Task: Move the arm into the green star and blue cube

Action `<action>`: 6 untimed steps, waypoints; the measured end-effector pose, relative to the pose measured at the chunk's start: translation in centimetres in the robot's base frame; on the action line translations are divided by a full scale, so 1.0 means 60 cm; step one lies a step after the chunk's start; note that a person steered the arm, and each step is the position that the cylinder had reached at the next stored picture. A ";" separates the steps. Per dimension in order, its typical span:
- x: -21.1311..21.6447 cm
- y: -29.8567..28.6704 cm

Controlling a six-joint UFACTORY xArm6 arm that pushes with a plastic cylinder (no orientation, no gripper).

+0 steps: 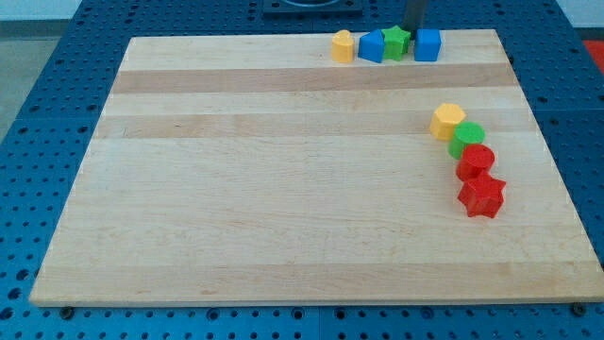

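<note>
Nearly done: my tip at the bench's top edge, just behind green star and blue cube; contact unclear. No gripper fitted.

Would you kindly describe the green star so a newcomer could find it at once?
Look along the wooden board's top edge, where four blocks form a row. The green star sits third from the view's left, between two blue blocks, the row's only green piece.

The board is pale wood in lengthwise stripes, on a blue perforated table. Top row: yellow block, blue block, green star, blue cube. Right cluster: yellow hexagon, green cylinder, red cylinder, red star. My tip's rod is dark grey.
</note>
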State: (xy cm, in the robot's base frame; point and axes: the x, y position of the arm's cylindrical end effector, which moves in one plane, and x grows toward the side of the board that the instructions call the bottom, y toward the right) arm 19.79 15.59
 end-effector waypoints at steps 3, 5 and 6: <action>0.013 -0.008; -0.010 -0.002; -0.009 0.044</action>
